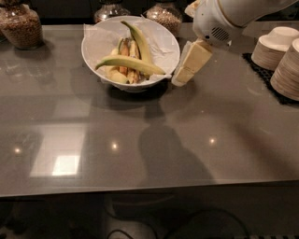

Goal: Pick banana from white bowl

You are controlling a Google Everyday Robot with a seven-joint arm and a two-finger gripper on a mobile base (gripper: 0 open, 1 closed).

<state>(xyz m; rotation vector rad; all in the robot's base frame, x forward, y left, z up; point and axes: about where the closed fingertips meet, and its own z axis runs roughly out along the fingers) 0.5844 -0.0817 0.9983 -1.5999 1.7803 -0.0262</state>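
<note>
The long yellow banana [131, 63] with greenish tips lies across the white bowl [89, 51], which is lined with crumpled white paper and stands at the back of the grey counter. A darker green banana [138, 39] and short orange-yellow pieces [125, 70] lie behind and under it. My gripper [180, 79], with cream fingers hanging from a white arm, is just right of the bowl's right rim. It hangs well above the counter, holds nothing and does not touch the banana.
Three glass jars [21, 25] [110, 9] [163, 14] stand along the back edge. Stacks of paper bowls [275, 46] sit on a black mat [254, 65] at the right. The grey counter [140, 140] runs to its front edge near the bottom.
</note>
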